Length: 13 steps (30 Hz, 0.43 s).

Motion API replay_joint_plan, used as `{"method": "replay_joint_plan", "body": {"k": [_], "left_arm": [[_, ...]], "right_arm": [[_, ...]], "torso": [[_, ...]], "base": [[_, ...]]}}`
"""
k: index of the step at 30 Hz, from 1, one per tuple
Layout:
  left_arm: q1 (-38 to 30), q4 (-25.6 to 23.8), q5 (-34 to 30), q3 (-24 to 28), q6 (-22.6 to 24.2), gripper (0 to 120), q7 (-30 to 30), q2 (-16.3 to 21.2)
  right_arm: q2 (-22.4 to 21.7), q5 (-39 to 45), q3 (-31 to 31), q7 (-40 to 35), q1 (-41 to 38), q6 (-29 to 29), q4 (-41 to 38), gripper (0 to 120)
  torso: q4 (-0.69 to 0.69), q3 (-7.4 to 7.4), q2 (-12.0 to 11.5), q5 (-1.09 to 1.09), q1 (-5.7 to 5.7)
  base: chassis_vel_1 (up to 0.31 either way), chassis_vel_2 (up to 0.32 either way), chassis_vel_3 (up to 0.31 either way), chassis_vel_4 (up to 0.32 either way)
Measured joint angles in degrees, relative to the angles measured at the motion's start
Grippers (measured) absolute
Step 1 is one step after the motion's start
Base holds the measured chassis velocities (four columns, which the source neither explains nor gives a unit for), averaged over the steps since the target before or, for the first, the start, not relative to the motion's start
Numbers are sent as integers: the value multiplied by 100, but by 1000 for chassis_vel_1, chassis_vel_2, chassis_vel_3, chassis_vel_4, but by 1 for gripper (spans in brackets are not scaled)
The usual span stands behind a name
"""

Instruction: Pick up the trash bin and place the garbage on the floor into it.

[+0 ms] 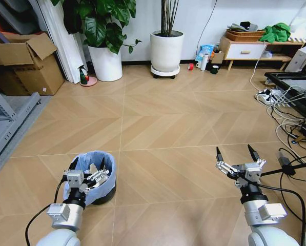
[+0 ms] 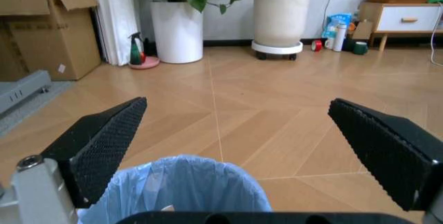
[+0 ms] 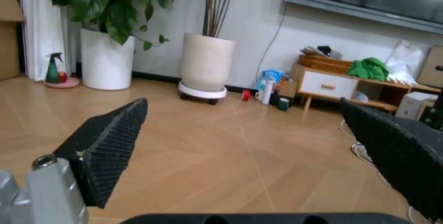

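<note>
Two hands show low in the head view, both with fingers spread wide and gripping nothing. The left hand [image 1: 88, 165] hangs right over the trash bin [image 1: 102, 190], which stands on the floor [image 1: 168, 118] at the robot's left; its fingertips sit just above the blue bag's rim. In the left wrist view the bin [image 2: 181, 189] lies below and between the two dark pads [image 2: 111, 138]. The right hand [image 1: 238, 152] hovers above bare floor on the robot's right, well apart from the bin, near a tangle of cables [image 1: 291, 128].
</note>
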<state>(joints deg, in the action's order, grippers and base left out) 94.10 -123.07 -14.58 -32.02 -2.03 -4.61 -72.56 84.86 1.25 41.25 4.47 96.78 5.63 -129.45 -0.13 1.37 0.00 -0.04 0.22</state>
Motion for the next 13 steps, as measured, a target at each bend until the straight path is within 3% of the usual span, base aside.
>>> {"method": "replay_joint_plan", "body": {"k": [13], "left_arm": [[-6, 9, -5, 1, 5, 100, -3, 3]], "right_arm": [[-5, 6, -2, 0, -6, -6, 5, 100]], "torso": [[0, 0, 0, 0, 0]], "base": [[0, 0, 0, 0]]}}
